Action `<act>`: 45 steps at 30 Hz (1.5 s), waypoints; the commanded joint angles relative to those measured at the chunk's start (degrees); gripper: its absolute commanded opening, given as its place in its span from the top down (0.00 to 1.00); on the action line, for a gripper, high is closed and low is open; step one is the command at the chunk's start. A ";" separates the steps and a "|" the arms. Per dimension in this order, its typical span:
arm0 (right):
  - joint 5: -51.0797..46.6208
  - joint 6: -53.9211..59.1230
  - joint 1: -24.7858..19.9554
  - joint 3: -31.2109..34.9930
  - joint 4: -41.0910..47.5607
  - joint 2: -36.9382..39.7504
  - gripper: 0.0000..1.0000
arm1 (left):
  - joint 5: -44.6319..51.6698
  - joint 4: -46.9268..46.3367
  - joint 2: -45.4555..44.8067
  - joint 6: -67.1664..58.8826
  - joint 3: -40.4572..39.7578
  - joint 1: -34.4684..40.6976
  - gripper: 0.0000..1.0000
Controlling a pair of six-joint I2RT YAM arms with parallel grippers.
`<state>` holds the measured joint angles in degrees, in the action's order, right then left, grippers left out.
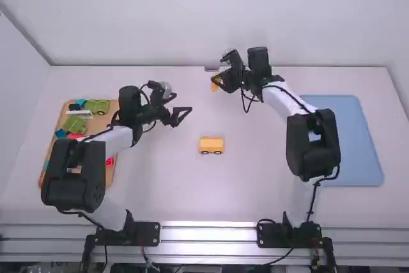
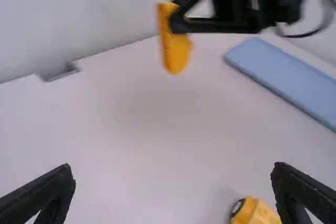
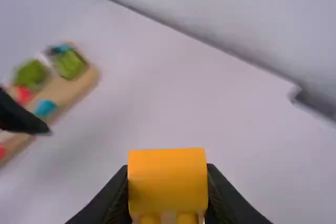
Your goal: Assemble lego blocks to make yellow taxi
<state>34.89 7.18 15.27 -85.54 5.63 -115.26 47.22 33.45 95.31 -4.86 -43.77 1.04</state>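
Right pincer [image 3: 167,168] clamped on yellow block [image 3: 168,192], beyond car body [image 1: 211,145] on counter [image 1: 243,190]. Left pincer [image 2: 173,167] open, beyond-left of car body. Crooked lowering could misseat block; pressing unbraced car body could skid it.

We see a smooth white surface [image 1: 153,183] that runs back to meet a pale wall on its far side. Toward the left, we find a tan wooden board [image 1: 100,121] lying flat on it, partly hidden from us. Near the middle, well apart from the board, a yellow toy car [image 1: 211,142] sits upright, two dark wheels showing along its near side. Over on the right we have a flat blue tray [image 1: 353,139]. At the far edge, around the middle, is a small grey piece [image 1: 212,68].
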 commanded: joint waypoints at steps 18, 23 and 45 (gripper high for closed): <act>-30.80 42.84 8.96 8.72 40.30 8.79 0.87 | -6.36 -5.68 0.37 -2.51 -5.99 -0.20 0.01; -36.48 43.93 11.63 16.28 35.21 8.79 0.87 | -6.34 -6.67 0.37 -3.98 -6.21 -0.61 0.01; -31.69 49.88 9.18 24.04 24.63 8.76 0.60 | -6.14 -7.39 0.37 -3.96 -6.21 -0.61 0.01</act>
<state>1.96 56.53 24.03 -62.33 30.26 -106.39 40.58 26.15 95.37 -8.23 -48.82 0.91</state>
